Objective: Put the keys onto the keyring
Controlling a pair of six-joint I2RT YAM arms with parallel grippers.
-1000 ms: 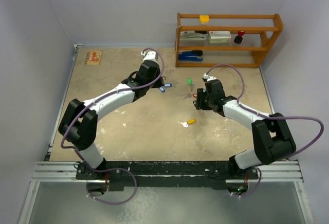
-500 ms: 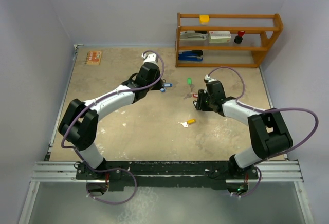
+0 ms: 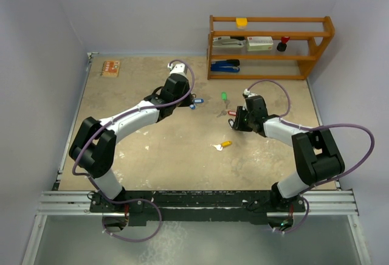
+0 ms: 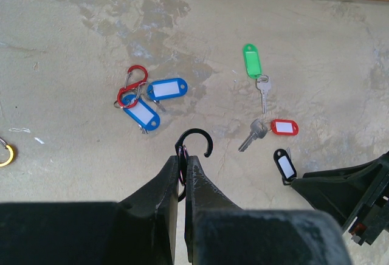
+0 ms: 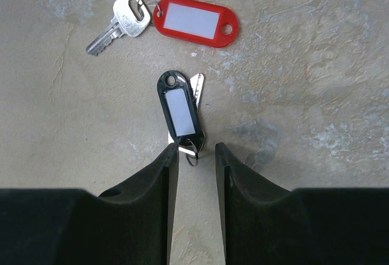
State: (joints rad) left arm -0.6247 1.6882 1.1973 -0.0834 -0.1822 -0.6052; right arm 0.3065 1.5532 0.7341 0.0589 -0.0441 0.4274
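wooden shelf [image 3: 310, 33]: blue stapler [image 3: 225, 65], white box [image 3: 260, 43] | left gripper [image 4: 182, 155]: clamped on black keyring [image 4: 196, 138] | right gripper [image 5: 194, 149]: narrowly parted astride black-tagged key [image 5: 180, 110], silver blade under tag

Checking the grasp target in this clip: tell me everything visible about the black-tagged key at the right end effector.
The black-tagged key lies flat on the table. Its oblong tag looks like glossy black plastic, with a white label and a hole at the far end. A silver metal key lies partly under it. Its ring sits between the fingertips of the open right end effector; contact is unclear. The red-tagged key lies apart.
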